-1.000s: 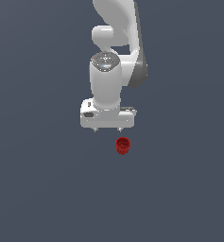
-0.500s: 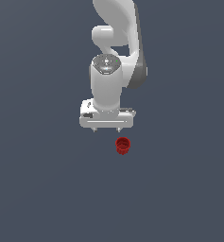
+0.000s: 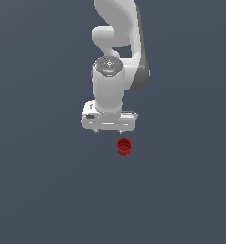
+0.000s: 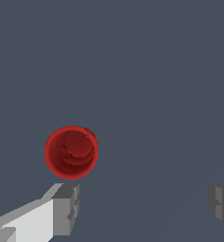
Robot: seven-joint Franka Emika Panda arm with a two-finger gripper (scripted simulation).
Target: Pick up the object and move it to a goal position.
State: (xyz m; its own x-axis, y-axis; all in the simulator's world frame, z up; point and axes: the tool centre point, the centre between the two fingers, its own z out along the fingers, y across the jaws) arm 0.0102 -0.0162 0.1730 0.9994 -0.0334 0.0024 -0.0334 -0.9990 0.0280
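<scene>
- I can read no text, label, brand, number or sign in either view.
- The red object (image 3: 124,146) carries no marking that I can make out.
- The white gripper (image 3: 108,131) and the arm above it show no lettering.

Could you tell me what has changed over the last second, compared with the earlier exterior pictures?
Very little. The gripper has drifted slightly toward the exterior view's right, with little if any change in height. It has taken hold of nothing: its jaws are spread, and the red cup lies outside them. The cup stands in the same spot on the grey surface, upright and untouched.
</scene>
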